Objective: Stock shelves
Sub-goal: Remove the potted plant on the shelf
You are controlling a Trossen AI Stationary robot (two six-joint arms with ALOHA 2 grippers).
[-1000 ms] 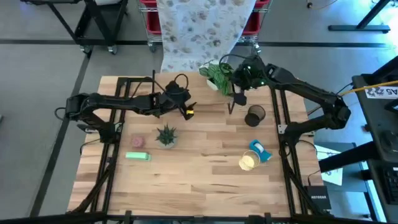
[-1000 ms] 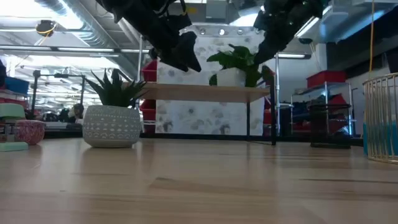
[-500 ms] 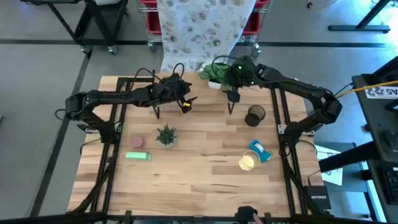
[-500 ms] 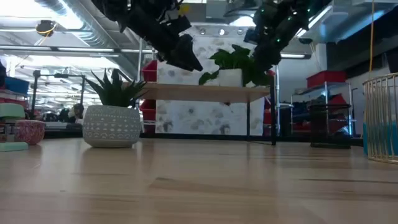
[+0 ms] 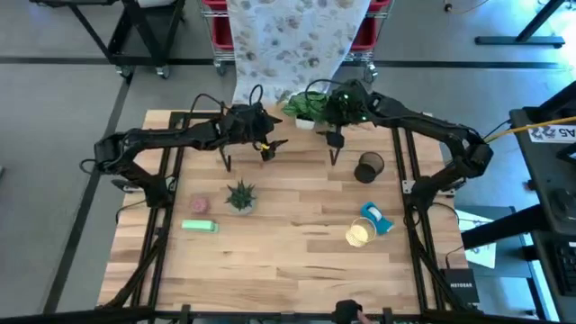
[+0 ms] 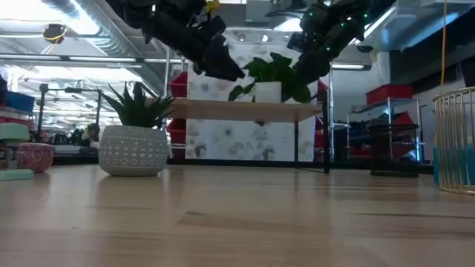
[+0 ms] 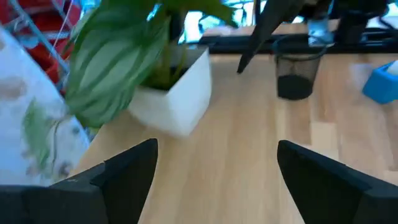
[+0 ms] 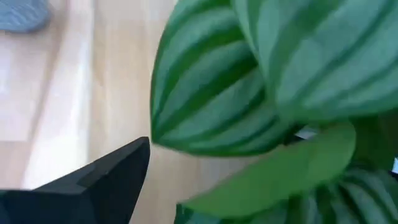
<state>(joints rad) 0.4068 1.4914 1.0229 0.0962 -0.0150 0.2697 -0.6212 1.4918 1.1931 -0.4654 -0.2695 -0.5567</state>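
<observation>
While right gripper [image 6: 315,63] open at plant [image 6: 271,74], atop shelves [image 6: 245,110], left gripper [image 7: 214,171] wide beside

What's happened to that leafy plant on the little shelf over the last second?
The leafy plant in the white pot slid along the shelf top toward the left gripper, pushed by the right gripper, which moved with it. The left gripper, open, drew back toward the shelf's rear edge. The spiky succulent, black mesh cup and other table items did not move.
</observation>
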